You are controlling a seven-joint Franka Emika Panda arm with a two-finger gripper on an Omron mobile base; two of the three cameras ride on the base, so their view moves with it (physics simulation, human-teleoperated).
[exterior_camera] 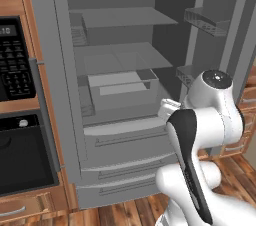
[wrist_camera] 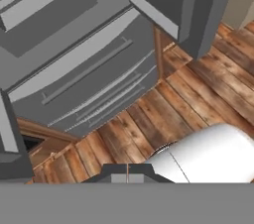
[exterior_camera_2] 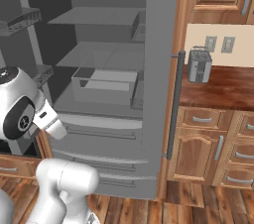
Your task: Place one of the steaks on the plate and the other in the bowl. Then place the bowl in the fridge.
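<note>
Standing open before the robot, the tall grey steel fridge (exterior_camera: 125,70) shows its grey shelves, a box-shaped grey crisper bin (exterior_camera: 122,90) on the bottom level and wire door racks (exterior_camera: 205,22) on the swung-out door to the right. In the left base view, going from the left, a black wall oven (exterior_camera: 17,120) sits in wooden cabinetry; its keypad panel carries pale marks too small to read. Next comes the fridge's left door seen edge-on, then the open interior, then the white Panda arm with dark joints (exterior_camera: 200,135) rising from the lower right in front of the lower drawers (exterior_camera: 125,165).

In the right base view the arm's white elbow (exterior_camera_2: 22,104) is at the left, the fridge interior (exterior_camera_2: 99,69) in the middle, and the other fridge door with its long bar handle (exterior_camera_2: 174,104) stands beside a wooden counter (exterior_camera_2: 223,86). A small steel toaster (exterior_camera_2: 199,65) sits on that counter below two wall sockets.

In the hand view the two-finger gripper (wrist_camera: 127,174) points down at the fridge's lower drawers (wrist_camera: 84,79) and the wooden plank floor (wrist_camera: 198,94). Its dark fingertips (wrist_camera: 115,173) sit pressed together, jaws closed with nothing between them, well apart from the fridge shelves. No readable brand or label appears anywhere.
</note>
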